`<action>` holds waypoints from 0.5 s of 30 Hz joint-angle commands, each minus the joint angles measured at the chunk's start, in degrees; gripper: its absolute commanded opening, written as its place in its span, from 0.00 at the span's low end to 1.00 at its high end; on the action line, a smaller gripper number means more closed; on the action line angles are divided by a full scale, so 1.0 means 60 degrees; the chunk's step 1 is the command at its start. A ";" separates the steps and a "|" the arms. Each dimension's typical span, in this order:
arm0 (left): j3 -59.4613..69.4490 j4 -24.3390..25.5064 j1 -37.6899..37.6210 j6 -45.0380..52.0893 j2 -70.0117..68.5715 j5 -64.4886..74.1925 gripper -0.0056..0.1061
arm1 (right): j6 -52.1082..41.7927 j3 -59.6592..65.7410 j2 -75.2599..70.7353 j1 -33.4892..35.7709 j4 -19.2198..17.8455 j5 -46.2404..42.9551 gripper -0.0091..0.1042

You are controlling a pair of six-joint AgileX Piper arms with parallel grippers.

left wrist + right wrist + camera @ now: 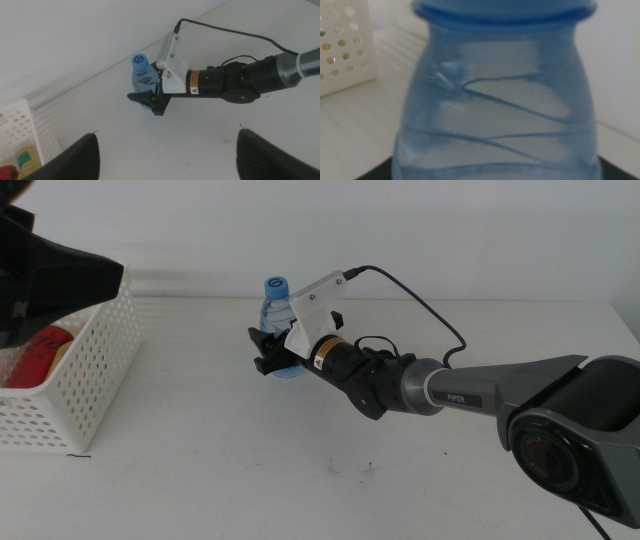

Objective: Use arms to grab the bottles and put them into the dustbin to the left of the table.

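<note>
My right gripper (270, 352) pinches the clear water bottle (279, 315) upright on the table (300, 480). My left gripper (165, 155), jaws spread, hangs above the dustbin (90, 370)

White table (200, 480) bears the dustbin (95, 365) and water bottle (277, 305).

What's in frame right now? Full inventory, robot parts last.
water bottle: 1, clear with blue cap, upright on the table at mid-rear, between the right gripper's jaws
dustbin: 1, white perforated basket, at the table's left side
red can: 1, red, inside the dustbin
yellow bottle: 1, yellowish, inside the dustbin, partly hidden
table: 1, white, a few dark specks
right gripper: 1, black jaws, white housing, shut on the water bottle
left gripper: 1, dark jaws wide apart, above the dustbin area
</note>
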 commanded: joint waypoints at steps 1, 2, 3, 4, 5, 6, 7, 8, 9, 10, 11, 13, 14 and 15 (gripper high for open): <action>0.0040 -0.0048 -0.0061 -0.0004 -0.0043 -0.0080 0.89 | -0.0009 -0.0045 -0.0284 0.0146 0.0043 0.0684 0.65; 0.0040 -0.0048 -0.0061 -0.0004 -0.0043 -0.0080 0.89 | 0.0064 0.0003 -0.0454 0.0193 0.0043 0.1364 0.76; 0.0040 -0.0048 -0.0061 -0.0004 -0.0043 -0.0080 0.89 | 0.0144 0.0167 -0.0773 0.0212 0.0043 0.1951 0.84; 0.0040 -0.0048 -0.0061 -0.0004 -0.0043 -0.0080 0.89 | 0.0143 0.0510 -0.1171 0.0255 0.0043 0.2225 0.89; 0.0040 -0.0048 -0.0061 -0.0004 -0.0043 -0.0080 0.89 | 0.0192 0.1046 -0.1546 0.0295 0.0107 0.2227 0.90; 0.0040 -0.0048 -0.0061 -0.0004 -0.0043 -0.0080 0.89 | 0.0373 0.1711 -0.2079 0.0327 0.0267 0.2143 0.90; 0.0040 -0.0048 -0.0061 -0.0004 -0.0043 -0.0080 0.89 | 0.0411 0.2446 -0.2653 0.0375 0.0427 0.2013 0.90; 0.0040 -0.0048 -0.0061 -0.0004 -0.0043 -0.0080 0.89 | 0.0505 0.3070 -0.3258 0.0375 0.0542 0.1911 0.90; 0.0040 -0.0048 -0.0061 -0.0004 -0.0043 -0.0080 0.89 | 0.0685 0.3888 -0.3907 0.0390 0.0634 0.1844 0.90; 0.0040 -0.0048 -0.0061 -0.0004 -0.0043 -0.0080 0.89 | 0.0914 0.4704 -0.4606 0.0421 0.0655 0.1890 0.90; 0.0040 -0.0048 -0.0061 -0.0004 -0.0043 -0.0080 0.89 | 0.1116 0.5344 -0.5192 0.0438 0.0655 0.2168 0.90; 0.0040 -0.0048 -0.0061 -0.0004 -0.0043 -0.0097 0.89 | 0.1346 0.6648 -0.6774 0.0507 0.0547 0.3393 0.90; 0.0040 -0.0029 -0.0061 -0.0004 -0.0043 -0.0093 0.89 | 0.1388 0.6965 -0.7388 0.0555 0.0547 0.4175 0.90; 0.0040 -0.0006 -0.0061 -0.0004 -0.0043 -0.0093 0.89 | 0.1386 0.7109 -0.8122 0.0573 0.0547 0.5375 0.90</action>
